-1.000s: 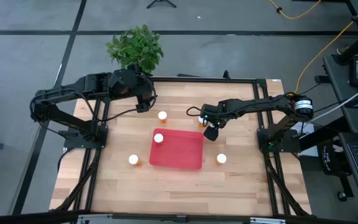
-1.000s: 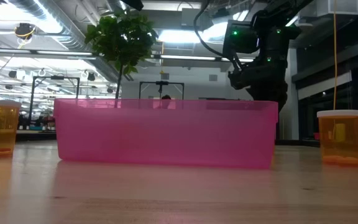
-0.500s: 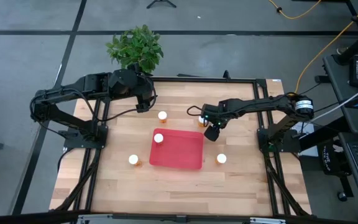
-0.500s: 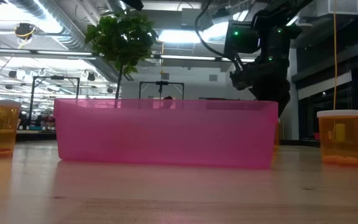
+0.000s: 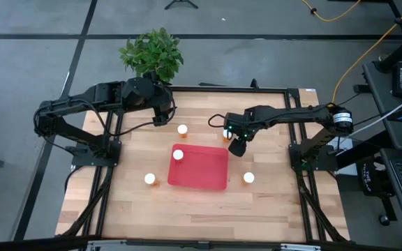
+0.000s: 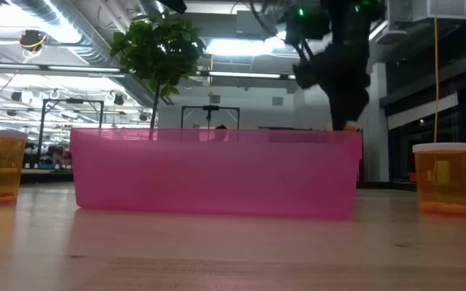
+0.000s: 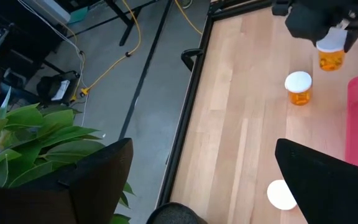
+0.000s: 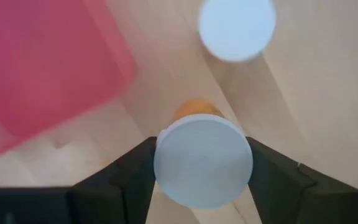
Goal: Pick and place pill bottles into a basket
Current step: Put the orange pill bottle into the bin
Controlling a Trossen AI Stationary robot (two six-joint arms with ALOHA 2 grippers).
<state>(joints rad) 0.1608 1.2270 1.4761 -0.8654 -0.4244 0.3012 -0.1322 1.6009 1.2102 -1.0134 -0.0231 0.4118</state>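
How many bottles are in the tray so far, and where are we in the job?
Done: one pill bottle stands in the red tray. In hand: the right pincer grips another bottle beside the tray. Left: bottles at and on the table. The left pincer waits near the plant.

bottles [image 5: 149, 179]: amber-orange, white caps | basket [image 5: 208, 174]: red, pink in the low view | table [image 5: 271, 202]: pale wood | arms: black | plant [image 5: 152, 54]: green

Shallow red rectangular plastic tray [image 5: 201, 171] at table centre; one amber white-capped pill bottle [image 5: 178, 155] upright inside its corner; four bottles standing on wood around; another [image 8: 203, 158] clamped, lifted beside tray
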